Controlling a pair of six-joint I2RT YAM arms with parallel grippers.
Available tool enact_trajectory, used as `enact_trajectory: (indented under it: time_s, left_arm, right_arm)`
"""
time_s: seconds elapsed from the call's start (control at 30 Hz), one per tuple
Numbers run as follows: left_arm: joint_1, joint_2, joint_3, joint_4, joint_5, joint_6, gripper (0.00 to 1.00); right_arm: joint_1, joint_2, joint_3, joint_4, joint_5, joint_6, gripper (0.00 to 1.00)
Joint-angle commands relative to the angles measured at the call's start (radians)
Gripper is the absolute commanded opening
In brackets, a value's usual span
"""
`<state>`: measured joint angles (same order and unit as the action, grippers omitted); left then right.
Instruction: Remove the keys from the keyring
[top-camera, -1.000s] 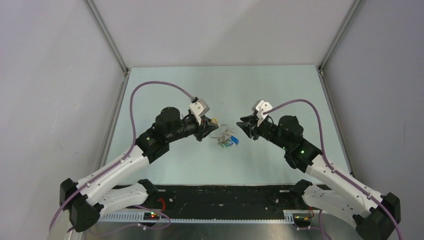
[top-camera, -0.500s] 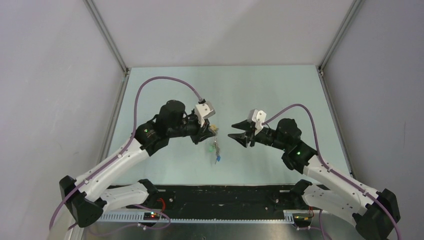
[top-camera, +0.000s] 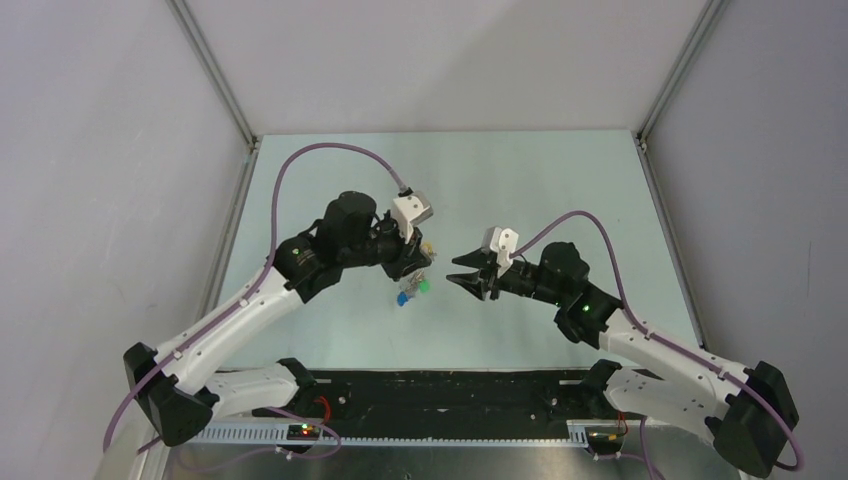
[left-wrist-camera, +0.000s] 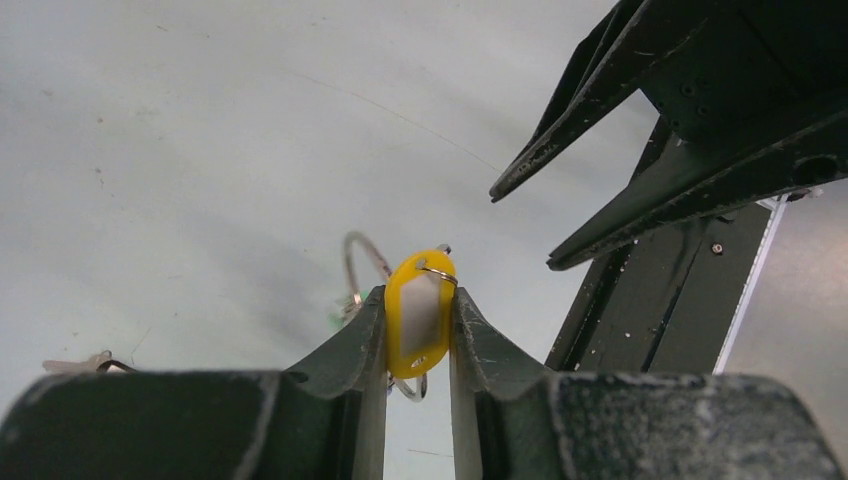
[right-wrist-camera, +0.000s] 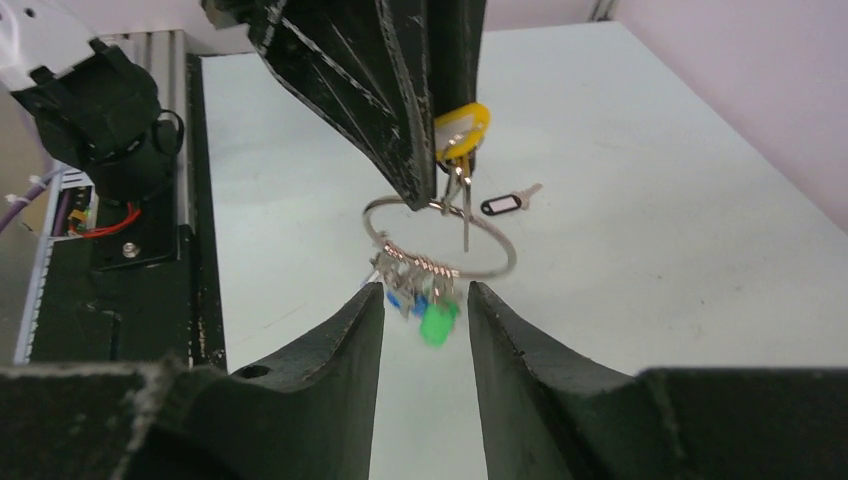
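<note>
My left gripper (top-camera: 418, 262) is shut on a yellow plastic tag (left-wrist-camera: 420, 310) and holds it above the table. The silver keyring (right-wrist-camera: 440, 235) hangs from that tag, and part of it also shows in the left wrist view (left-wrist-camera: 360, 265). The keys (right-wrist-camera: 420, 300), with blue and green heads (top-camera: 410, 290), dangle bunched at the bottom of the ring and are blurred; from above they show below the left gripper. My right gripper (right-wrist-camera: 425, 290) is open, level with the keys and just short of them, touching nothing. Its fingers (left-wrist-camera: 560, 150) point at the left gripper.
A single key with a black head (right-wrist-camera: 505, 203) lies on the pale green table (top-camera: 520, 190) beyond the hanging ring. Grey walls close in the table at the left, right and back. A black rail (top-camera: 450, 390) runs along the near edge.
The left gripper still holds the ring and keys off the table and has barely moved; the keys now hang and sway. The right gripper has moved left toward them, still open.
</note>
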<state>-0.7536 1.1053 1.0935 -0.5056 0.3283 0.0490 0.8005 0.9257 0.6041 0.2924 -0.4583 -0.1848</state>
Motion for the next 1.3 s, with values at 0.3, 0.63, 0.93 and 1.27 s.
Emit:
enact_trajectory:
  time_s: [0.3,0.63,0.93,1.27]
  left_arm:
    - [-0.003,-0.029,0.041,0.024,-0.073,-0.099,0.0]
    - [-0.003,-0.024,0.05,0.026,-0.09,-0.202,0.0]
    - [-0.003,-0.072,0.037,0.027,-0.038,-0.166,0.0]
    - [-0.003,-0.071,0.05,0.027,-0.058,-0.166,0.0]
  right_arm:
    - [0.005,0.016,-0.026,0.113,0.058,0.017,0.4]
    - [0.034,0.1,-0.026,0.196,0.13,0.069,0.51]
    - [0.036,0.22,-0.002,0.304,0.231,0.021,0.56]
    - [0.042,0.234,0.024,0.236,0.177,0.043,0.55]
